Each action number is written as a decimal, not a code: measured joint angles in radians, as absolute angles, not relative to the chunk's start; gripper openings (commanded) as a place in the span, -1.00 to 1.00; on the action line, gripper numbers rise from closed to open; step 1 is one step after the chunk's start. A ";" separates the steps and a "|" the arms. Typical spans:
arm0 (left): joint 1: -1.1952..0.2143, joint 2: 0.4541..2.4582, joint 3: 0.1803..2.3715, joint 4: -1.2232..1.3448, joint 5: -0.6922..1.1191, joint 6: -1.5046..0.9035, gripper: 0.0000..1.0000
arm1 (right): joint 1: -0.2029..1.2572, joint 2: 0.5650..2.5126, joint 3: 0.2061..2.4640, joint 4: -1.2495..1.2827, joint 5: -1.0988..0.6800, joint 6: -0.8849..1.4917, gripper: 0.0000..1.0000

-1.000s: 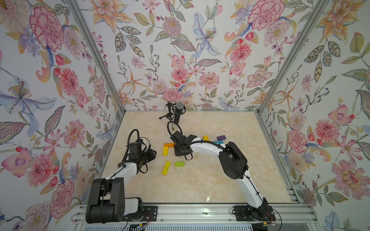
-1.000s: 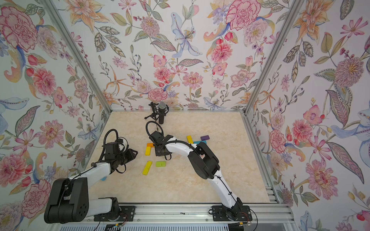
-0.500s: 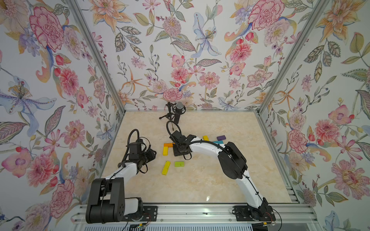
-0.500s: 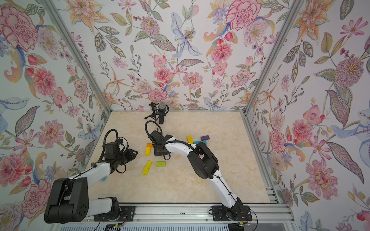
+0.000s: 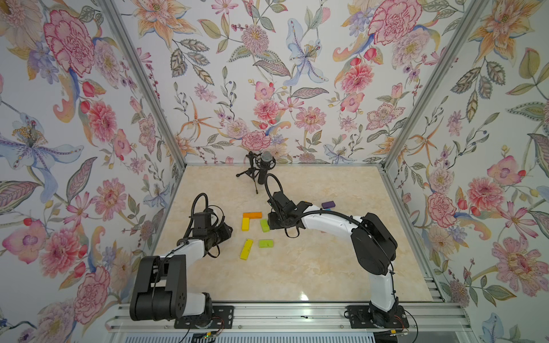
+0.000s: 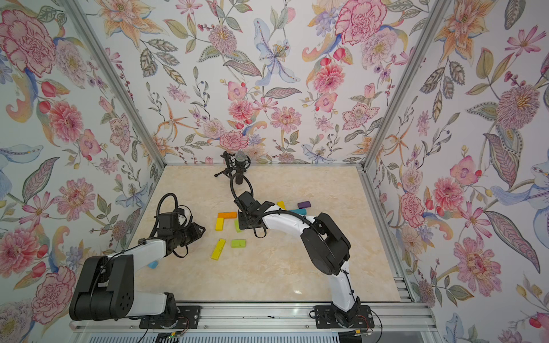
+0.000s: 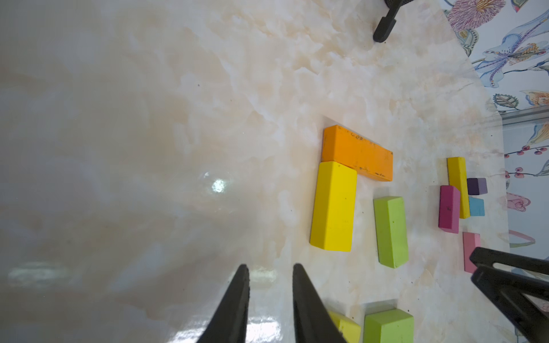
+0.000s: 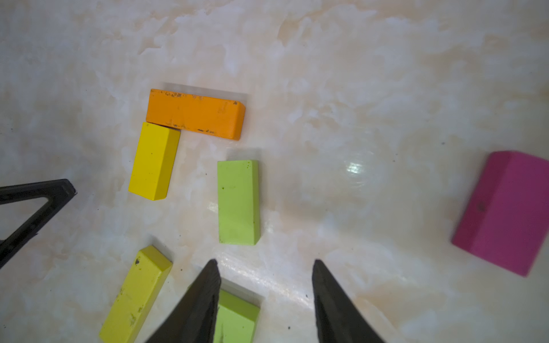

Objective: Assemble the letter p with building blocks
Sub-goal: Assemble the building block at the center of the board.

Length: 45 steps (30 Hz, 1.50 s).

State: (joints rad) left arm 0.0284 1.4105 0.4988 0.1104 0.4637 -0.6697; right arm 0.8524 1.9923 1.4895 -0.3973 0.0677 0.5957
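While the right claw (image 8: 264,264) hangs over the pale marble-look bench (image 5: 297,267), its black fingers are about half open w/ part of a lime green block showing between them. Just past its tips lies a short lime green block (image 8: 238,202), flat & not touched. A long orange block (image 8: 196,114) lies crossways on the far side. A short yellow block (image 8: 154,161) touches the near side of the orange one's left end, so the 2 make a corner. The short lime green block sits right of the yellow one w/ a gap, & a small gap from the orange one too.

Nearer, a long yellow-green block (image 5: 246,249) lies tilted, w/ a second lime green block (image 5: 266,243) just right of it.

To the left of the group, the left claw (image 7: 269,265) has its fingers a little apart, holding nothing.

Far right, close together: a magenta block (image 7: 449,209), long yellow block (image 7: 459,184), small purple block (image 7: 476,186), teal block (image 7: 476,206) & pink block (image 7: 471,249).

A black mic on a tripod (image 5: 264,167) stands at the far edge.
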 measured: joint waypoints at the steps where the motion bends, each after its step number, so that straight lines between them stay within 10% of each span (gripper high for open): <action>1: 0.028 1.422 0.503 0.110 0.464 -0.670 -0.45 | 0.838 1.986 1.485 -0.389 0.066 0.595 -0.06; 45: 0.028 1.441 0.526 0.124 0.456 -0.669 -0.46 | 0.842 2.177 1.565 -0.343 -0.046 0.578 -0.30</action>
State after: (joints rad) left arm 0.0284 1.4414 0.5262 0.1242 0.4564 -0.6693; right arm 0.8421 2.1769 1.5654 -0.3428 -0.0456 0.5781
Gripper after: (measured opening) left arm 0.272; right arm 0.352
